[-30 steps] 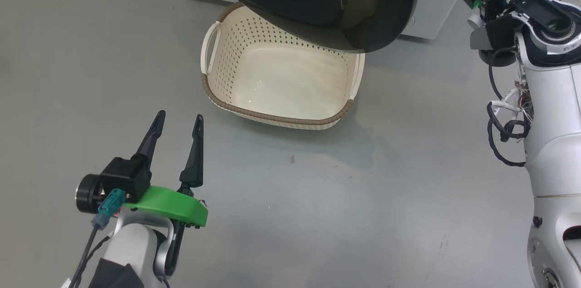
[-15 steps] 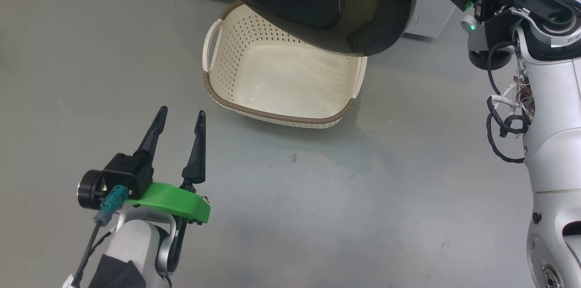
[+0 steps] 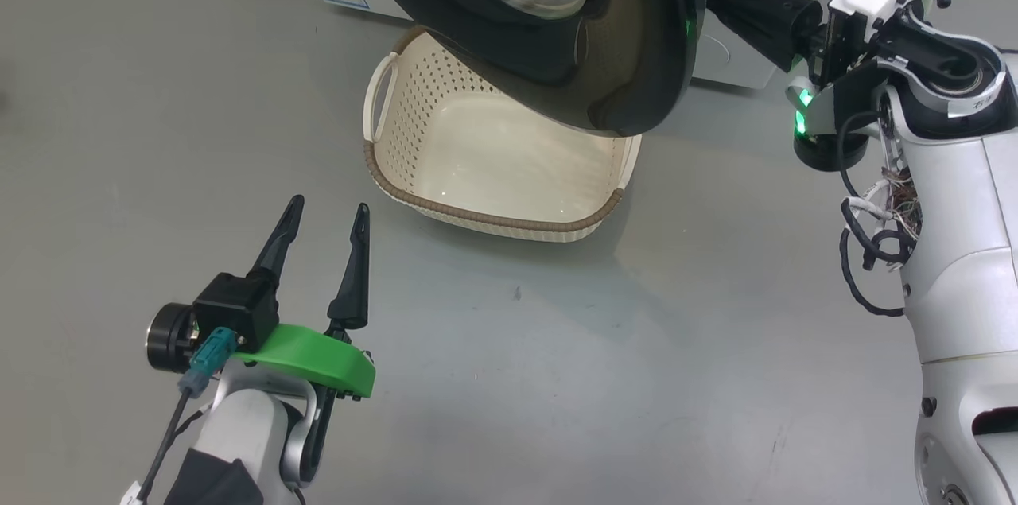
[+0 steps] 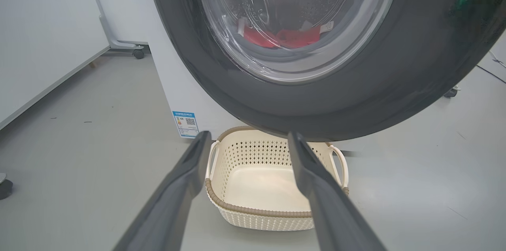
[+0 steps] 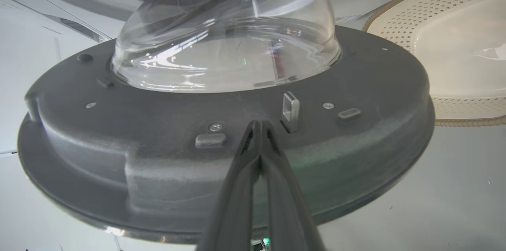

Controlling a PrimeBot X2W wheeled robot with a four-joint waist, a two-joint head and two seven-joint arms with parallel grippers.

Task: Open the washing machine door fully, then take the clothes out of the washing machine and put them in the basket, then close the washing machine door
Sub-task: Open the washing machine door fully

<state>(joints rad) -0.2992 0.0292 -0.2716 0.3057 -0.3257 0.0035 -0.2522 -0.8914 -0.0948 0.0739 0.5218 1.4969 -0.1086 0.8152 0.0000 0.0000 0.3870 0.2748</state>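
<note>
The door [image 3: 636, 52] hangs swung out over the back of the basket [image 3: 493, 219], so only the basket's front half lies open from above. Bare floor [image 3: 557, 370] stretches free between the left hand [image 3: 328, 207], fingers spread, and the basket. The door stands between that hand and the red clothes [image 4: 284, 37]. The right hand [image 5: 259, 124], pressed shut, sits in the gap behind the door, tips at its inner face.

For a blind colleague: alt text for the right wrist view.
The right gripper, shut, tips at the grey inner face of the washing machine door, below its glass window. The empty basket lies at upper right.
</note>
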